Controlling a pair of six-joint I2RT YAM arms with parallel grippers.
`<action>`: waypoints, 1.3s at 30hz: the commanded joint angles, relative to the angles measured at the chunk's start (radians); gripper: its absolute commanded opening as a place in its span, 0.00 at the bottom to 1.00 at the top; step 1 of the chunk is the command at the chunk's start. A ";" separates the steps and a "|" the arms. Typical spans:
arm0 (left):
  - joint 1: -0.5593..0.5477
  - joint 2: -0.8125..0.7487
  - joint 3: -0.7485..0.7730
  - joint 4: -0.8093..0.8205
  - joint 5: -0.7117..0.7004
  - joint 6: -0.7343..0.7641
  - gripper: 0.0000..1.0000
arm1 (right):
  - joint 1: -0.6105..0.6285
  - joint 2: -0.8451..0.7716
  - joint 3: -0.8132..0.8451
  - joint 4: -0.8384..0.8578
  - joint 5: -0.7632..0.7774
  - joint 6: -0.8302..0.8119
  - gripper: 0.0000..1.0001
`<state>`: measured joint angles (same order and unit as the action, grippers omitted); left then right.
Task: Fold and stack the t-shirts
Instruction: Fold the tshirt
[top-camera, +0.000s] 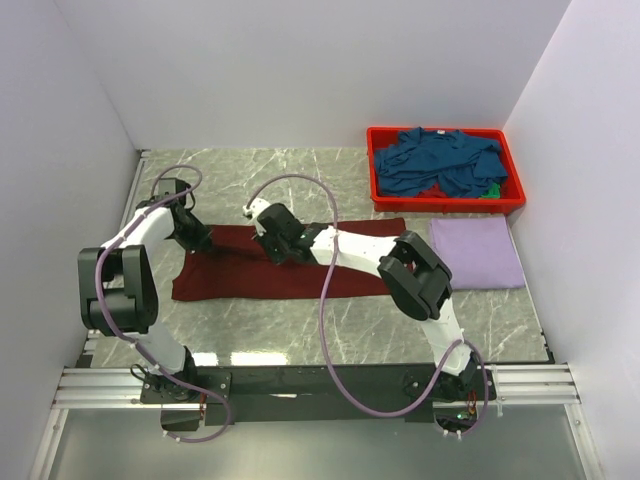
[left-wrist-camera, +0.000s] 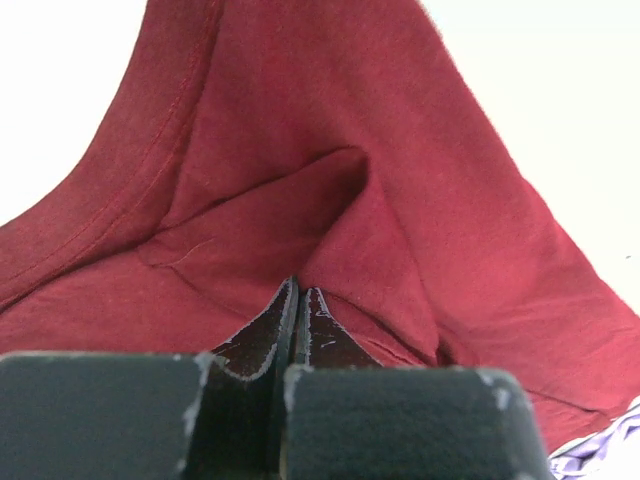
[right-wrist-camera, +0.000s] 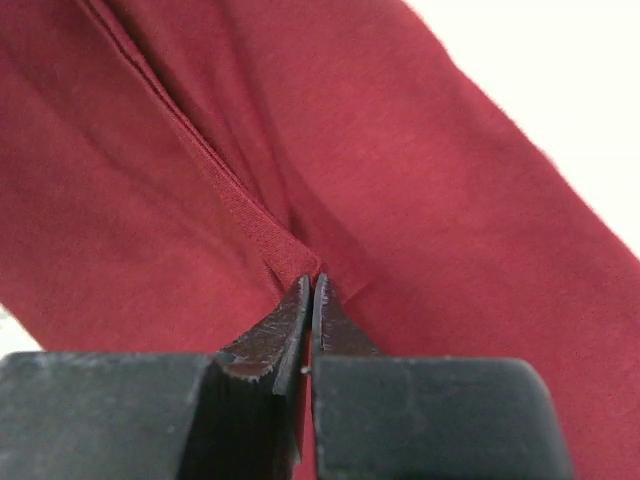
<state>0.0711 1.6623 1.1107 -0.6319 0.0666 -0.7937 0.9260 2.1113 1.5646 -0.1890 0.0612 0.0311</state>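
I see maroon shirt (top-camera: 290, 272) mid-worktop (top-camera: 300, 335), long axis left-right. My left end effector (top-camera: 198, 240) pinches a crease near its left end, right end effector (top-camera: 272, 247) clamps an inner fold mid-span. Cloth lies near of both; I judge fold goes nearward.

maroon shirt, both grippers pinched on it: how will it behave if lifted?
Likely floppy: the maroon shirt tents and creases around the left gripper rather than holding shape. It will probably sag between the pinch points, since the right gripper grips only a narrow folded edge. It seems light, and the thin layers at that fold may slide apart when raised.
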 joint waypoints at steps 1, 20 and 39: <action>0.007 -0.059 -0.014 -0.014 -0.021 0.040 0.01 | 0.023 -0.071 -0.011 -0.017 0.032 -0.025 0.03; 0.007 -0.209 -0.141 -0.048 -0.181 0.079 0.36 | 0.048 -0.227 -0.146 -0.061 -0.112 0.039 0.39; -0.027 -0.201 -0.192 0.161 -0.053 0.010 0.33 | -0.122 -0.053 -0.091 0.256 -0.633 0.452 0.33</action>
<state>0.0513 1.4094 0.9279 -0.5724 -0.0284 -0.7502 0.8154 1.9942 1.4387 -0.0425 -0.4576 0.3775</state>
